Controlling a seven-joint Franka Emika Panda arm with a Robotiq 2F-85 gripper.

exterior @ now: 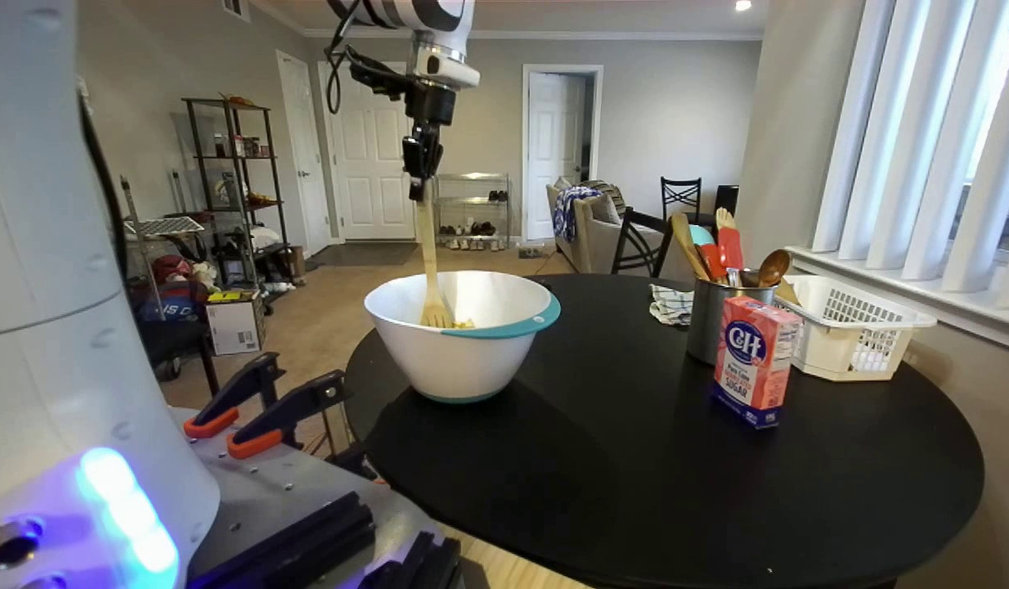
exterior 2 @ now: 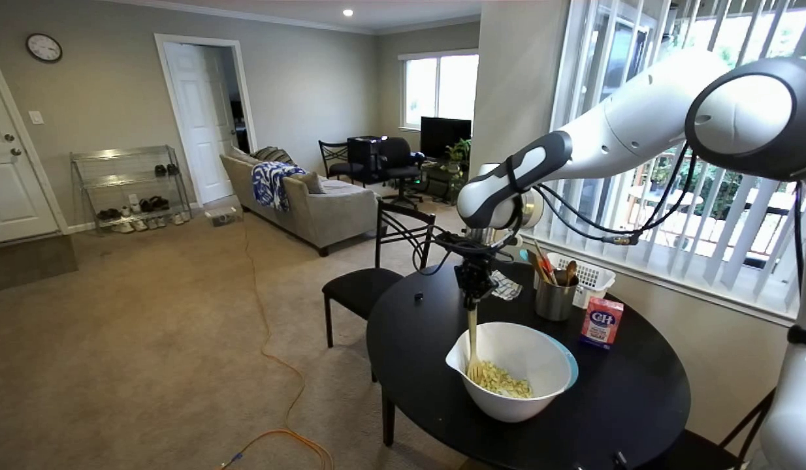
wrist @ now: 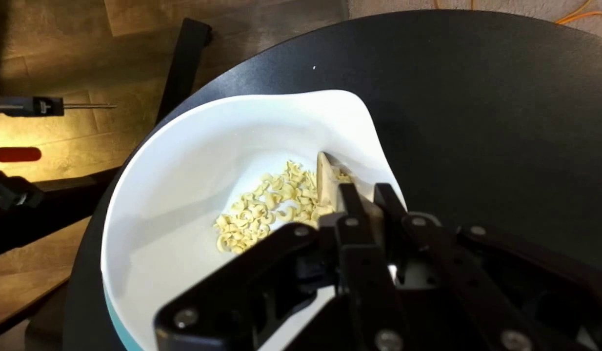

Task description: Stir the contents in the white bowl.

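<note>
The white bowl [exterior: 464, 360] stands upright on the black table, and shows in both exterior views [exterior 2: 550, 359] and the wrist view [wrist: 169, 195]. Dry yellow pasta [exterior 2: 504, 384] lies in its bottom, seen best in the wrist view [wrist: 252, 214]. My gripper [exterior: 418, 190] is above the bowl, shut on the upper handle of a wooden fork [exterior: 428, 245]. The fork [exterior 2: 473, 336] points down, its tines among the pasta near the spout side. In the wrist view my gripper [wrist: 367, 197] hides part of the bowl and the handle.
A red sugar carton [exterior: 754, 360], a metal pot [exterior 2: 554, 301] of several utensils, a white slatted basket [exterior: 848, 352] and a cloth [exterior 2: 506, 286] stand or lie on the table [exterior: 635, 491]. A small black object [exterior 2: 419, 297] lies near the table's edge. A chair [exterior 2: 370, 287] stands beside it.
</note>
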